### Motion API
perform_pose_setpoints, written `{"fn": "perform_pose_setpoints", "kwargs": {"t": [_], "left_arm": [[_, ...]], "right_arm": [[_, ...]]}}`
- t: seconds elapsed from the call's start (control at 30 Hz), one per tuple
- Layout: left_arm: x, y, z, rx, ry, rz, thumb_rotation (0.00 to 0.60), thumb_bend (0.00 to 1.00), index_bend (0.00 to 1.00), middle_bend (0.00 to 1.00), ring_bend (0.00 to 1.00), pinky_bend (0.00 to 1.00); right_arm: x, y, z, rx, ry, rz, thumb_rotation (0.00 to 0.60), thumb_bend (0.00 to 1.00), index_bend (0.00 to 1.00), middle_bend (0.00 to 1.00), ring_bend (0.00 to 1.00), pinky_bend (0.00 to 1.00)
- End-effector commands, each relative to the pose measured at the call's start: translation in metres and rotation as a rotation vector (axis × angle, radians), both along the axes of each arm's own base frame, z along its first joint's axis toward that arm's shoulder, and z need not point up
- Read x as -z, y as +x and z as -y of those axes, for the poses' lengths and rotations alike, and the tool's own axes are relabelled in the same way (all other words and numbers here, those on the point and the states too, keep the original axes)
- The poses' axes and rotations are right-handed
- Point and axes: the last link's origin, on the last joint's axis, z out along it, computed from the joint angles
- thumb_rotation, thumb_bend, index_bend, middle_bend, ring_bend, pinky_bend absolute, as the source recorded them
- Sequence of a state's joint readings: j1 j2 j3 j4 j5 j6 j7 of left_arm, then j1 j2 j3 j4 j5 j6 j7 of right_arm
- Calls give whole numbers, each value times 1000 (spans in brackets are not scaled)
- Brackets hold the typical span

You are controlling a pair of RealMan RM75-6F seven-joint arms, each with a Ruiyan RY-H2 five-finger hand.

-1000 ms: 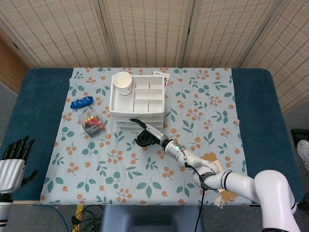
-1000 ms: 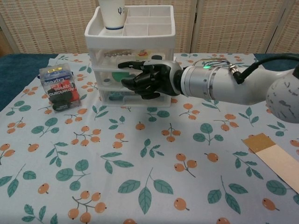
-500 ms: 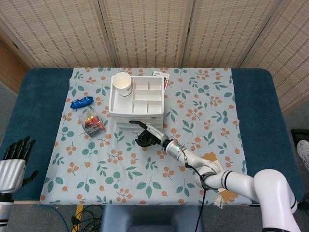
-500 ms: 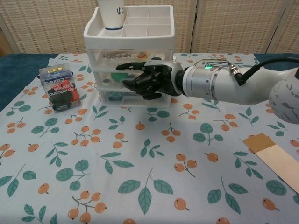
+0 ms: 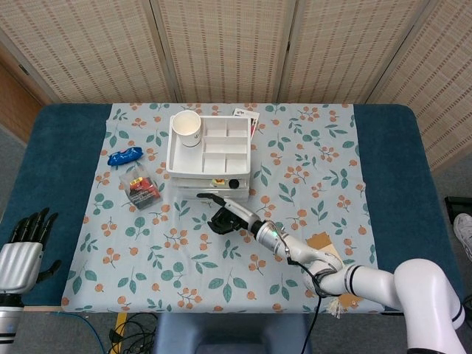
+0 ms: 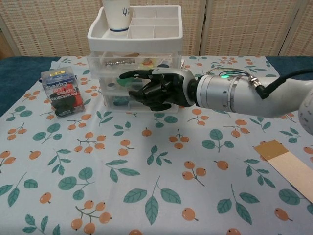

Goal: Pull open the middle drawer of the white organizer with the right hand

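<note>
The white organizer (image 5: pixel 172 158) (image 6: pixel 134 35) stands at the table's centre left, with a compartment tray on top. A clear drawer (image 5: pixel 214 183) (image 6: pixel 132 61) juts out toward me, its small contents showing from above. In the chest view that drawer sits right under the top tray, just above my fingers. My right hand (image 5: pixel 225 215) (image 6: pixel 159 90) is at the organizer's front, its dark fingers curled against the drawer fronts. It hides the handles. My left hand (image 5: pixel 22 243) hangs off the table's lower left, fingers apart, holding nothing.
A paper cup (image 5: pixel 187 127) (image 6: pixel 116 14) stands in the tray's left corner. A black and red packet (image 5: pixel 141 190) (image 6: pixel 61 93) and a blue wrapper (image 5: pixel 125 155) lie left of the organizer. A brown card (image 5: pixel 323 245) (image 6: pixel 283 161) lies beneath my right arm.
A drawer has slid out toward me and its contents now show. My right hand has drawn back from the organizer with it. The left hand has barely moved.
</note>
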State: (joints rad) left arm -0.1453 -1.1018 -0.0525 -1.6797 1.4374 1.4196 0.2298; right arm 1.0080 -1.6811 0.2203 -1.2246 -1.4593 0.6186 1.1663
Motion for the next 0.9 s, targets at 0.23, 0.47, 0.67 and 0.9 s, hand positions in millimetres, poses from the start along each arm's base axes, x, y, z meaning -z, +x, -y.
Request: {"fn": "perform_pose_setpoints", "kwargs": {"t": [0.23, 0.47, 0.67, 0.9], "left_arm": [[1, -1, 0, -4, -4, 0, 600, 219, 31, 0, 0, 82], [2, 0, -1, -1, -7, 3, 600, 220, 32, 0, 0, 82], [2, 0, 0, 4, -6, 5, 600, 219, 31, 0, 0, 82], [3, 2, 0, 14, -8, 10, 600, 219, 31, 0, 0, 82]], "right_arm": [[-7, -9, -14, -27, 4, -32, 600, 534, 0, 875, 900, 969], [-22, -17, -33, -81, -8, -79, 600, 534, 0, 871, 894, 969], [-54, -16, -40, -144, -103, -94, 600, 534, 0, 870, 894, 969], [-81, -16, -31, -167, -248, -186, 600, 535, 0, 871, 894, 969]]}}
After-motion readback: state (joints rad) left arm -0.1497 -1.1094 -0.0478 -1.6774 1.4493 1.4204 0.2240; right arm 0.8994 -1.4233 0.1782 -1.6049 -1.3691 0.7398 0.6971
